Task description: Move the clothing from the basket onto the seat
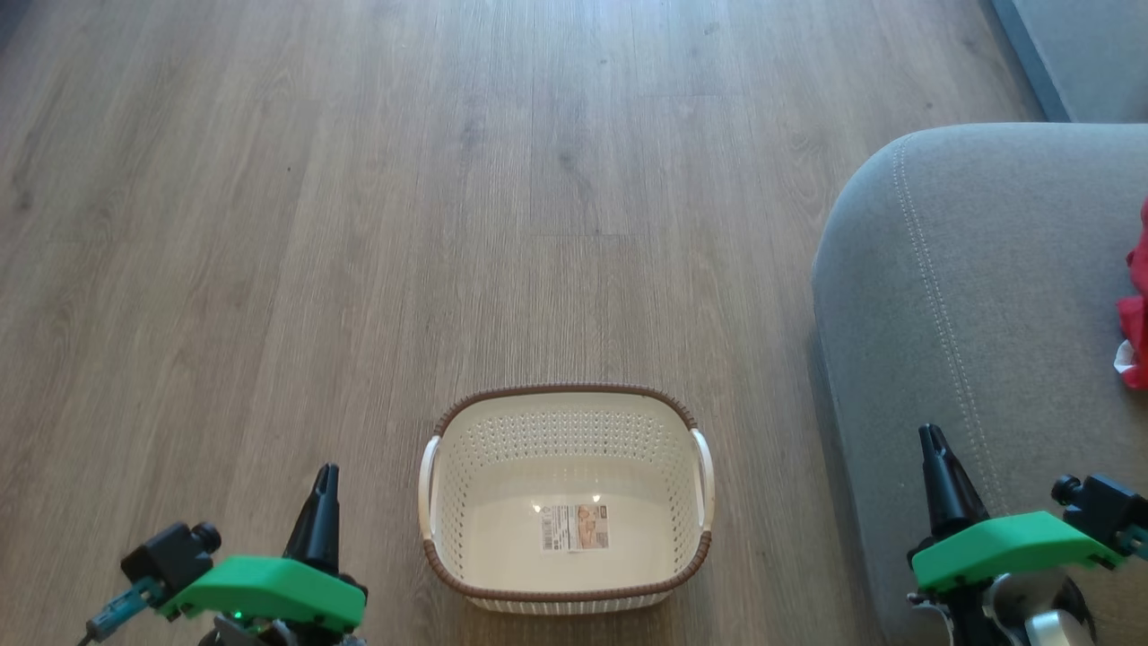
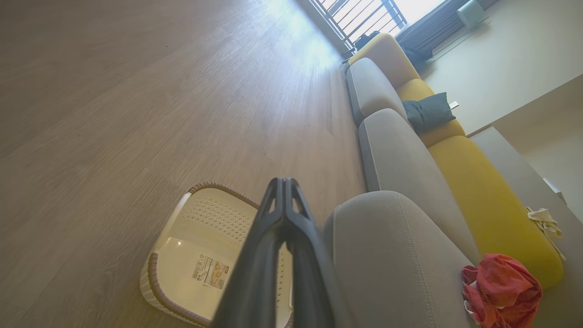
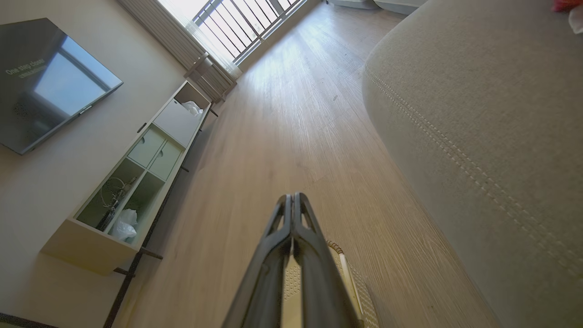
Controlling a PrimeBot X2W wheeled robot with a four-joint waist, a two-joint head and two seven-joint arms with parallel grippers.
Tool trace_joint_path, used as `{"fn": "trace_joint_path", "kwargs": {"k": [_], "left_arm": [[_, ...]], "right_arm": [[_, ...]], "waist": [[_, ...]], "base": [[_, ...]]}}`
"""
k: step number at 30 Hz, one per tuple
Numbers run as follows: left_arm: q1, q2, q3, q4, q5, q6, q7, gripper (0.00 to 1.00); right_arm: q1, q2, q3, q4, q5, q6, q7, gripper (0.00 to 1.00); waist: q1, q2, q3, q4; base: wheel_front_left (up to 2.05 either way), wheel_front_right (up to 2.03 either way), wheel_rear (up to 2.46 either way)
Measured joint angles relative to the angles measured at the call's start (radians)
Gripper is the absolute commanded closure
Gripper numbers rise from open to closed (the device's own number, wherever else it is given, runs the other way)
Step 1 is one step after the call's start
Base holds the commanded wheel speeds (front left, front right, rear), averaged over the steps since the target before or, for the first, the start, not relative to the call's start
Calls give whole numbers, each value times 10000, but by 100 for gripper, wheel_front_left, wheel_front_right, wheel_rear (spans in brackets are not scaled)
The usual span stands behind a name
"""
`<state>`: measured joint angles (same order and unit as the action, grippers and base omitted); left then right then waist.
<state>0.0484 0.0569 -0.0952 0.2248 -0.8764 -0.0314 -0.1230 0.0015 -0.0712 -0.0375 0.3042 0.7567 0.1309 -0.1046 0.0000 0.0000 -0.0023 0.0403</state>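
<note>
The basket (image 1: pixel 565 440) sits on the wood floor (image 1: pixel 359 224) at 6 o'clock. At 3 o'clock the grey seat (image 1: pixel 987 296) holds the clothing (image 1: pixel 1134 323). My left end effector (image 1: pixel 327 473) and right end effector (image 1: pixel 931 437) are pinched closed, gripping nothing.

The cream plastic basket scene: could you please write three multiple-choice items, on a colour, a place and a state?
1. What colour is the rim of the cream perforated plastic basket? A brown; B green; C white.
2. Where does the bright red fabric clothing lie? A in the basket; B on the wooden floor; C on the large grey upholstered seat.
3. How do the left gripper's two dark fingers stand? A spread wide; B closed together, empty; C clamped on clothing.
Answers: 1 A, its woven-look band is brown; 2 C, it rests on the cushion; 3 B, they meet, nothing between.
</note>
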Motion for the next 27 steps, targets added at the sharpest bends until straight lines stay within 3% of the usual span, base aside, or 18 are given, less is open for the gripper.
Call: {"fn": "trace_joint_path", "kwargs": {"k": [27], "left_arm": [[-342, 6, 562, 173, -2836, -364, 792, 100]], "right_arm": [[-151, 40, -355, -90, 3173, -2, 800, 100]], "waist": [[0, 0, 21, -153]], "base": [[0, 0, 0]]}}
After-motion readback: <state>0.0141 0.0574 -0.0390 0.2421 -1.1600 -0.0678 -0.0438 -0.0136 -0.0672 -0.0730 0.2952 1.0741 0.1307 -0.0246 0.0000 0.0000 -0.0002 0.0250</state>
